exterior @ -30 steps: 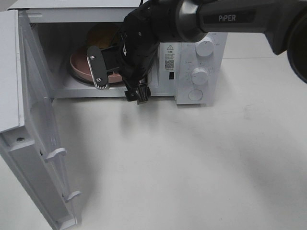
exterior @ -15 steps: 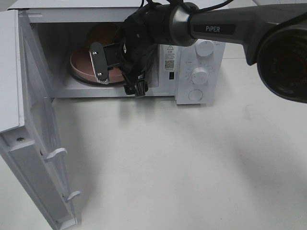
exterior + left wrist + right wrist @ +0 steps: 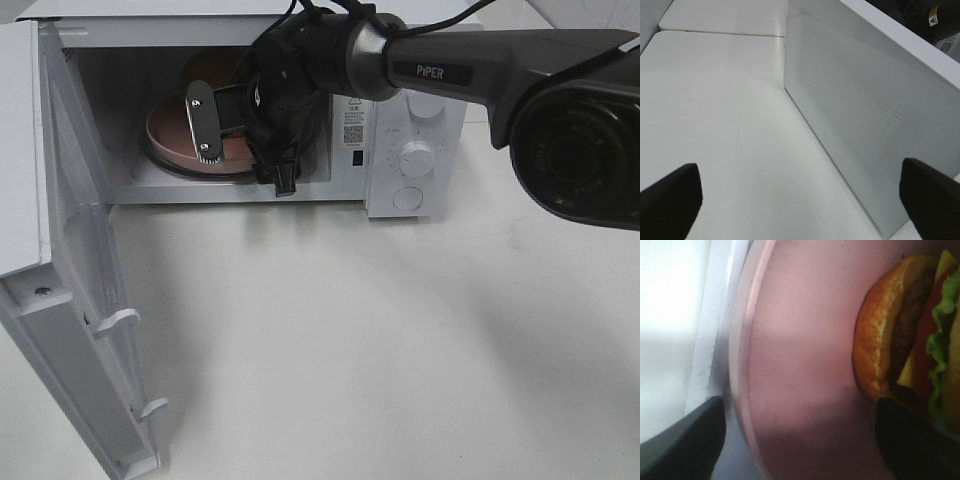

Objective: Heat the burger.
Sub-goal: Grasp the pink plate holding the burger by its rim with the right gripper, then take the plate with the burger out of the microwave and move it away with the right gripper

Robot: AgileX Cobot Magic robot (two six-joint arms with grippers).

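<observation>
1. My right hand [image 3: 235,125] is inside the open microwave [image 3: 420,110], its fingers apart with the pink plate [image 3: 800,365] between them and nothing gripped. I judge the burger is already placed and I am at the letting-go step.
2. The burger [image 3: 912,335] sits on that plate inside the oven cavity, toward the back. From above my arm hides most of it.
3. It has no real long axis, being round. In my wrist view its layers run edge-on, so I take it to be tipped onto its side.
4. My left hand [image 3: 800,200] hangs wide and empty beside the swung-out door [image 3: 865,125], above the bench [image 3: 400,340].
5. Next, I think: draw my right hand straight out without dragging the plate, then shut the door and turn a dial [image 3: 416,157].
</observation>
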